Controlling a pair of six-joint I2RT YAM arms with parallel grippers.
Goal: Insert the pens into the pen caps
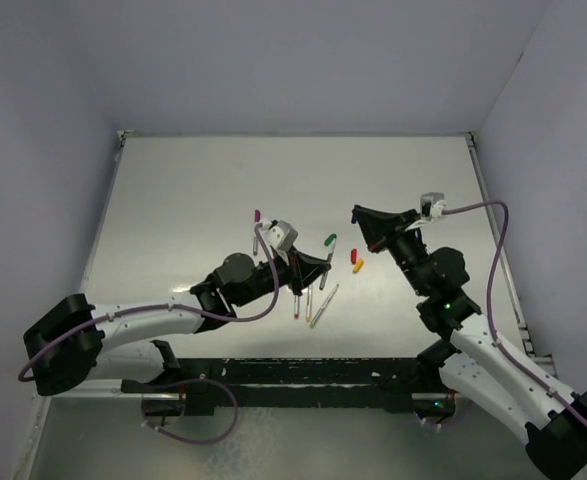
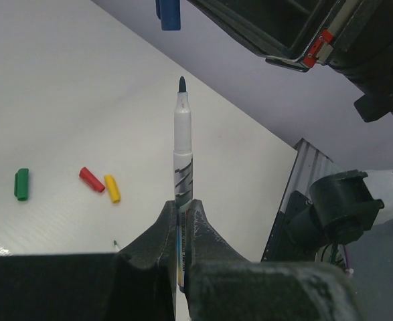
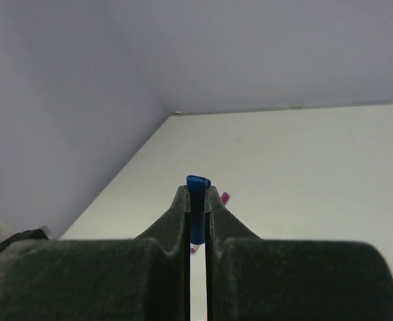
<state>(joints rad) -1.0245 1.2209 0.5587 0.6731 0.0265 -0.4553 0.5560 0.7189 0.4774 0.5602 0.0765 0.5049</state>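
My left gripper [image 2: 181, 208] is shut on a pale pen [image 2: 182, 144] and holds it upright, its dark blue tip pointing up. In the top view this gripper [image 1: 323, 264] hovers above the loose pens. My right gripper [image 3: 196, 194] is shut on the blue cap [image 3: 197, 207]. The blue cap also shows in the left wrist view [image 2: 169, 15], above and a little left of the pen tip, apart from it. In the top view the right gripper [image 1: 357, 215] is right of the left one. The green cap [image 1: 330, 240], red cap [image 1: 353, 256] and yellow cap [image 1: 359, 267] lie between the grippers.
Three loose pens [image 1: 309, 300] lie on the white table [image 1: 173, 200] in front of the left gripper. Another pen [image 1: 256, 241] lies further left with the purple cap [image 1: 258, 214] at its far end. Walls enclose the table at back and sides.
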